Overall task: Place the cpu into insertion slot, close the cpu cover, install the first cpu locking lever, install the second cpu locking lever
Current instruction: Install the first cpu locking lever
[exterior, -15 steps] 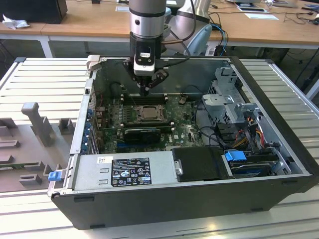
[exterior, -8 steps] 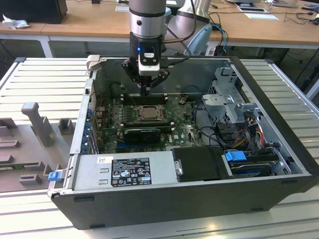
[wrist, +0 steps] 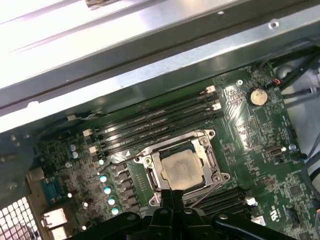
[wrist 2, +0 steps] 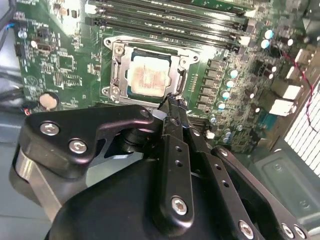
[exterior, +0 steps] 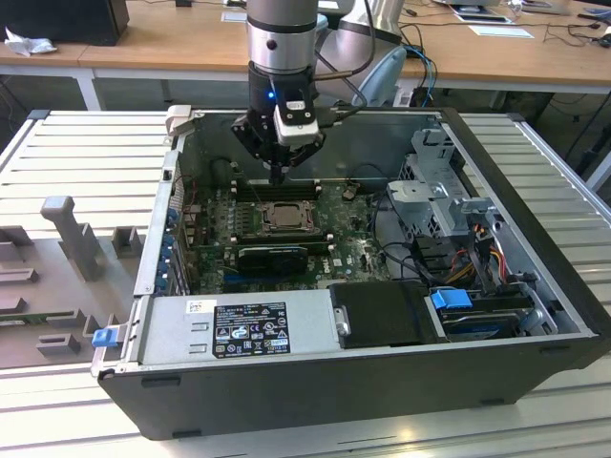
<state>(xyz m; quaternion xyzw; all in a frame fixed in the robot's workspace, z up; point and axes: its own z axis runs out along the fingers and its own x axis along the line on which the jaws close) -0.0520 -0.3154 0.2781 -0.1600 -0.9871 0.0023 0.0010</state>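
Note:
The cpu [wrist 2: 148,80] [wrist: 182,168] lies flat in the insertion slot [wrist 2: 106,56], silvery top up. The cpu cover [wrist 2: 116,70] [wrist: 208,156], a thin silvery frame, lies down around it. In the exterior view the socket with the chip [exterior: 284,216] sits mid-motherboard, just below my gripper [exterior: 277,177]. My gripper [wrist 2: 172,102] [wrist: 172,192] is shut with nothing between its fingers. Its tips hover at the socket's edge. A thin wire lever [wrist 2: 150,46] runs along the socket's memory-slot side.
Long black memory slots [wrist: 160,117] [wrist 2: 165,15] lie beside the socket. The open computer case [exterior: 409,365] walls in the motherboard. A grey power supply [exterior: 239,329], a black box [exterior: 382,315], a drive cage [exterior: 434,181] and loose cables [exterior: 468,258] crowd the exterior view's right and front.

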